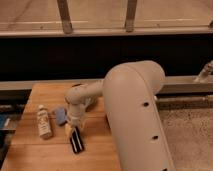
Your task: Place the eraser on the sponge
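Wooden table (35, 156), left of the robot.

Arm (135, 115): the big cream upper link fills the near right and rises to a rounded elbow. From there a thinner forearm runs left over the table, level or close to it. At its far end the wrist bends down steeply, so the tool points at the tabletop.

Gripper (73, 129): low, just over the wood, at the far end of the eraser (77, 142). It meets or nearly meets that end. Whether it is clamped on the block or standing apart, I cannot tell from here.

Eraser: black with pale stripes, lying lengthwise toward the near edge of the table, slightly angled. It is not on the sponge.

Sponge (60, 115): blue-grey pad, flat on the wood, just left of the wrist and beyond the eraser. The two are near each other but apart.

White bottle (44, 122): standing upright, left of the sponge, close by.
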